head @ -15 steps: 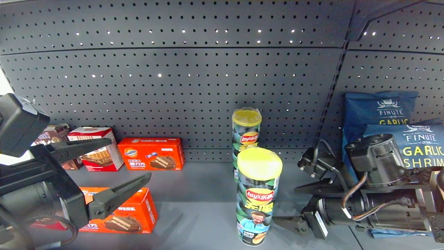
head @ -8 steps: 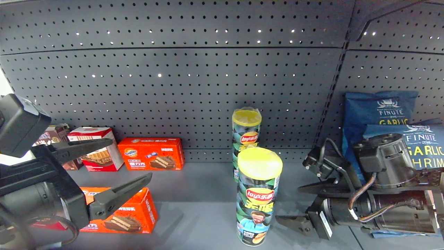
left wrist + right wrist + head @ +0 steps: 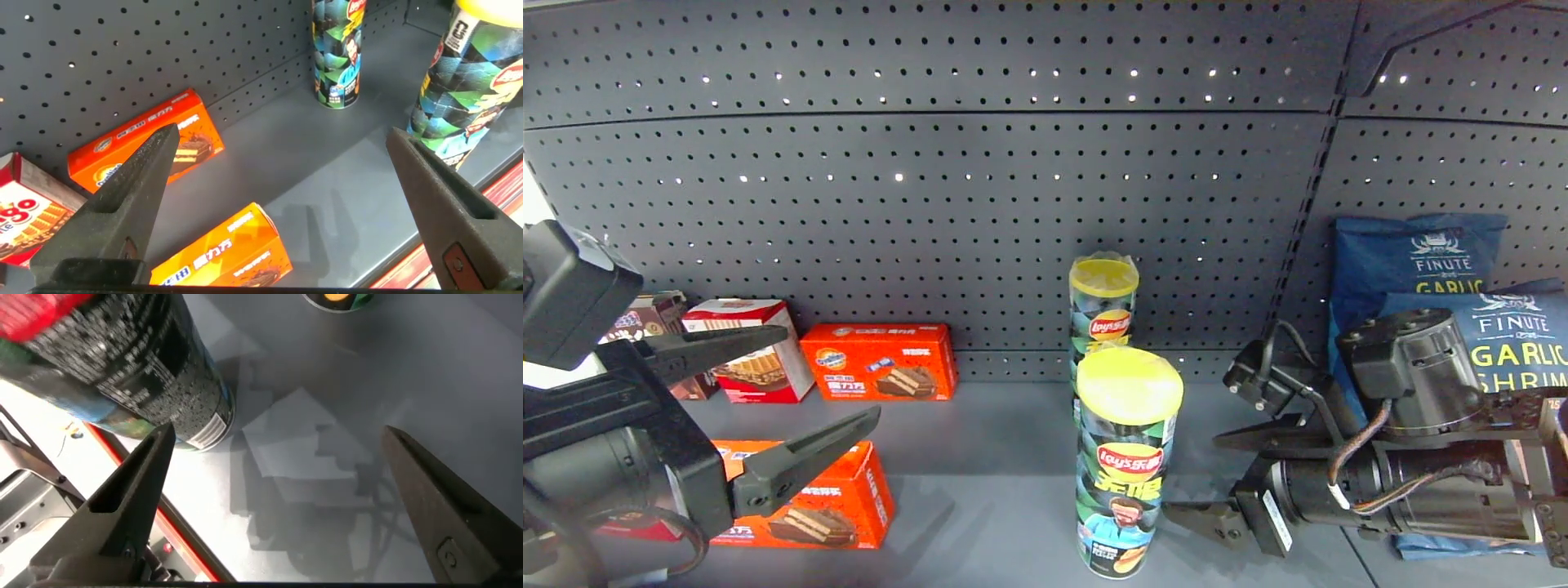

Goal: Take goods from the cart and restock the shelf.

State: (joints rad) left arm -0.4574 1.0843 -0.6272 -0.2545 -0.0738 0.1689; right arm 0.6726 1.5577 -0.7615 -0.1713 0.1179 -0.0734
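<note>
Front can [image 3: 1127, 457] nudged left | right gripper [image 3: 1191, 479] spread, empty, maybe touching it | right wrist view shows barcode [image 3: 211, 431]

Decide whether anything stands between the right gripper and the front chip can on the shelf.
Nothing visible does. The open right gripper sits close beside the front chip can, on its right, with no other item between them; the second can stands behind it.

Rear can [image 3: 1103, 302] partly behind front can [image 3: 1129, 457], blue bags [image 3: 1417, 253] partly hidden
</note>
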